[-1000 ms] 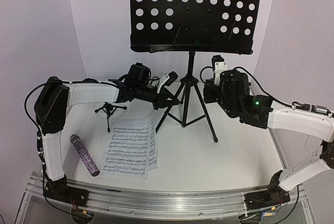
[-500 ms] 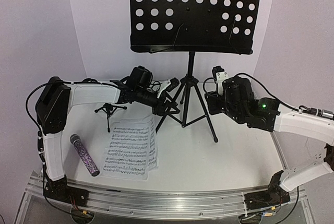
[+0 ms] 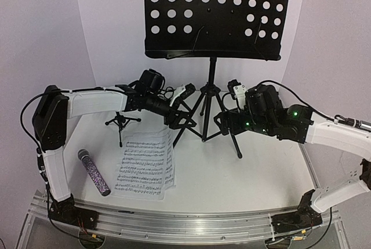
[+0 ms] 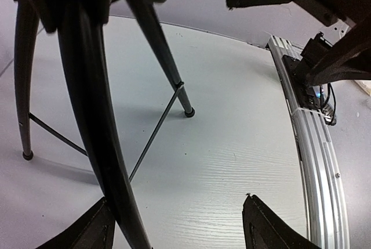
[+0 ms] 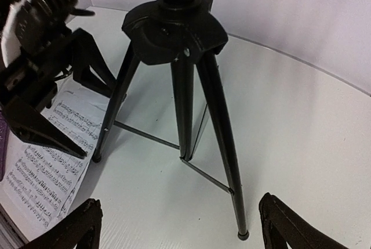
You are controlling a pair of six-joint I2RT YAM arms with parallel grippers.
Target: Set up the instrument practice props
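Music stand up, the rest not yet set.
Music stand (image 3: 211,14) is upright on its tripod at the back of the table (image 3: 243,173). Left gripper (image 3: 184,121) and right gripper (image 3: 222,126) flank its legs, both jaws spread wide, holding nothing. Sheet-music pages (image 3: 145,165) lie flat on the table, not on the tray. Microphone (image 3: 94,172) lies beside them, apart from the small mic stand (image 3: 120,122). Judged about a third done.

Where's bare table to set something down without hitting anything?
Widest bare patch of table: front right, bordered by the sheet music, the music stand's tripod legs and the right arm. Crowded: around the tripod, where the left gripper and right gripper flank it, and front left by the microphone and small mic stand.
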